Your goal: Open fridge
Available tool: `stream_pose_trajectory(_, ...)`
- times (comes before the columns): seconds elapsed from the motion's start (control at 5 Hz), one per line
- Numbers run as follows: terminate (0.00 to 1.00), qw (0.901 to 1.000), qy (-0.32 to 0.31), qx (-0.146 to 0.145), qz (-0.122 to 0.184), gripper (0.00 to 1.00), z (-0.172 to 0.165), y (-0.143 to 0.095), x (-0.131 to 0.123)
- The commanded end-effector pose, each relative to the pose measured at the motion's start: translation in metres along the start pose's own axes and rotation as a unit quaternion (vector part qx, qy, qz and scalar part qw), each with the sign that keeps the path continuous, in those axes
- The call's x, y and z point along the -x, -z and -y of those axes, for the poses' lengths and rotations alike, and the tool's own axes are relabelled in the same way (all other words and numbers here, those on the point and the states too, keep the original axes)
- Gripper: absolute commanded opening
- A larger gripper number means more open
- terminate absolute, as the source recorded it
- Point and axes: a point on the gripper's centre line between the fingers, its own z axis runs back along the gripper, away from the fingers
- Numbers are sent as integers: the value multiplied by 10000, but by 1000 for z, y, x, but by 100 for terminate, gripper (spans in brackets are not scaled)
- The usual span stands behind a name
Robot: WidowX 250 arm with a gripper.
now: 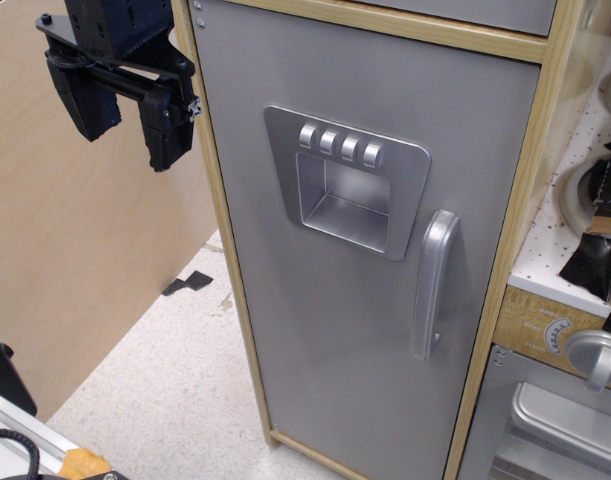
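- Up at the top left, the gripper (125, 115) hangs in the air with its two dark fingers (167, 125) spread apart and nothing between them; it is off the fridge's (325, 330) hinge side, near the frame (217, 200) but not touching the door.
- Filling the middle of the view, the fridge stands with its grey door flush in the light wood frame, so it looks fully closed and the task is not yet begun.
- On the door's right edge sits the curved handle (433, 285), upright and standing proud of the surface; it is placed opposite the hinges, where a pull swings the door most easily.
- Just left of the handle and above it, the recessed dispenser (347, 185) with its four buttons gives no grip for pulling.
- The gripper is well apart from the handle, so I judge the next move is a reach across the door face, fingers open, to straddle the handle.
- At the lower right, the oven (555, 430) with its knob (595, 358) lies near the handle; a low approach could snag it.
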Motion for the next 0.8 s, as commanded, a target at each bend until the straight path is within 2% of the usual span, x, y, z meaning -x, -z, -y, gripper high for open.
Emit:
stream_pose_trajectory(0.0, 0, 10000, 0, 0, 0, 100, 0, 0, 0)
stream_pose_trajectory(0.2, 0, 9998, -75, 114, 138, 100, 21, 13, -16)
stream_pose_trajectory(0.4, 0, 9997, -102, 206, 117, 100, 46, 30, -32)
stream_pose_trajectory(0.6, 0, 9988, -67, 431, 236, 100, 76, 46, -48)
